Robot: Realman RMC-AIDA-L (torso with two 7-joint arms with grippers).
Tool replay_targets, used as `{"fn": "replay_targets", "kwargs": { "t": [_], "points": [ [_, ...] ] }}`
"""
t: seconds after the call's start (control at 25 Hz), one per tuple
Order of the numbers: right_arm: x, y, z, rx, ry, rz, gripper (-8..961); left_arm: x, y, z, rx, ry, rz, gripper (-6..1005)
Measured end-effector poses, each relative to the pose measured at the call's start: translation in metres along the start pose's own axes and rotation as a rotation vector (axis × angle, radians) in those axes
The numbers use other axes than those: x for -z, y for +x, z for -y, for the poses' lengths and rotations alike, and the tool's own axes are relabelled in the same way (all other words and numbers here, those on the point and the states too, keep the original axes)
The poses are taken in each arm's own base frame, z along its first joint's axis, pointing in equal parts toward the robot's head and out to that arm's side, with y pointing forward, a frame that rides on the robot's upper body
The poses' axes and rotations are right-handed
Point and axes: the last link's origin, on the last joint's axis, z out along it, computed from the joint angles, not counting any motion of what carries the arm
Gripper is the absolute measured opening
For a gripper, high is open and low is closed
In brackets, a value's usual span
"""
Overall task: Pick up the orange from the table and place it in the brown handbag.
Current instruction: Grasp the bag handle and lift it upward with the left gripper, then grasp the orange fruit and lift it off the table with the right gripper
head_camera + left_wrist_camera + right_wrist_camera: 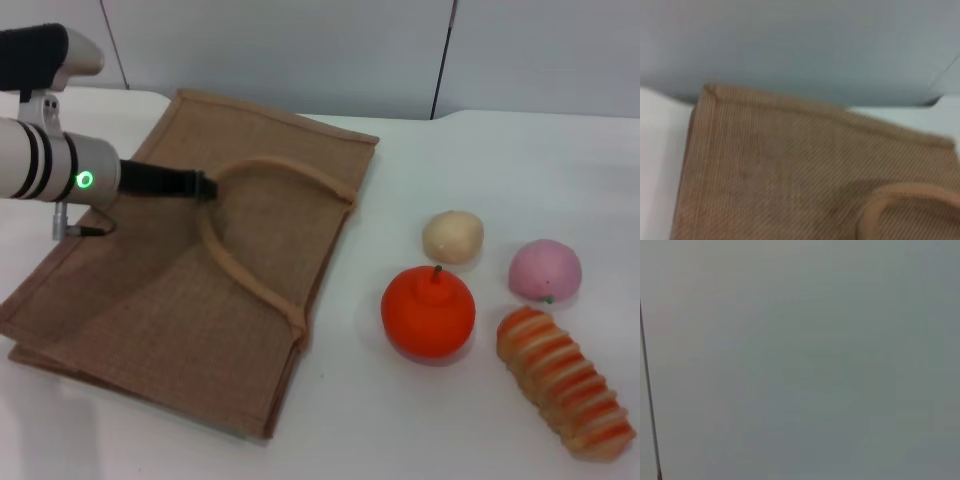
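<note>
The orange (428, 312) sits on the white table (390, 430), right of the brown handbag (150, 300). It is round and orange-red, with its stem nub up. The handbag lies flat, its open edge toward the orange. My left gripper (203, 186) reaches in from the left above the bag, its dark fingers closed on the top of one loop handle (245, 270), which is lifted slightly. The left wrist view shows the bag's weave (780, 165) and a handle curve (900, 195). My right gripper is out of view; its wrist view shows only a grey wall.
A pale beige ball (453, 237) lies just behind the orange, and a pink fruit (545, 271) to its right. A striped bread-like piece (565, 380) lies at the front right. A grey wall bounds the table's far edge.
</note>
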Motion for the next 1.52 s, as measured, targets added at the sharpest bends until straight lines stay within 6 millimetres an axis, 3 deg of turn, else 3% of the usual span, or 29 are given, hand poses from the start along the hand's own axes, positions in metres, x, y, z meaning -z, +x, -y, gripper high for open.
{"fn": "replay_targets", "kwargs": {
  "t": [0.32, 0.8, 1.08, 1.52],
  "points": [
    [-0.003, 0.003, -0.017, 0.035, -0.124, -0.032, 882, 0.012, 0.004, -0.006, 0.018, -0.146, -0.171, 122],
    [-0.006, -0.005, -0.061, 0.166, -0.644, -0.164, 881, 0.048, 0.004, -0.003, 0.041, -0.320, -0.467, 118],
    [0.000, -0.007, -0.079, 0.222, -0.891, -0.278, 881, 0.063, 0.003, -0.001, 0.037, -0.376, -0.549, 118],
    [0.016, -0.017, -0.098, 0.230, -1.180, -0.371, 882, 0.070, 0.004, -0.003, 0.035, -0.413, -0.579, 119]
  ]
}}
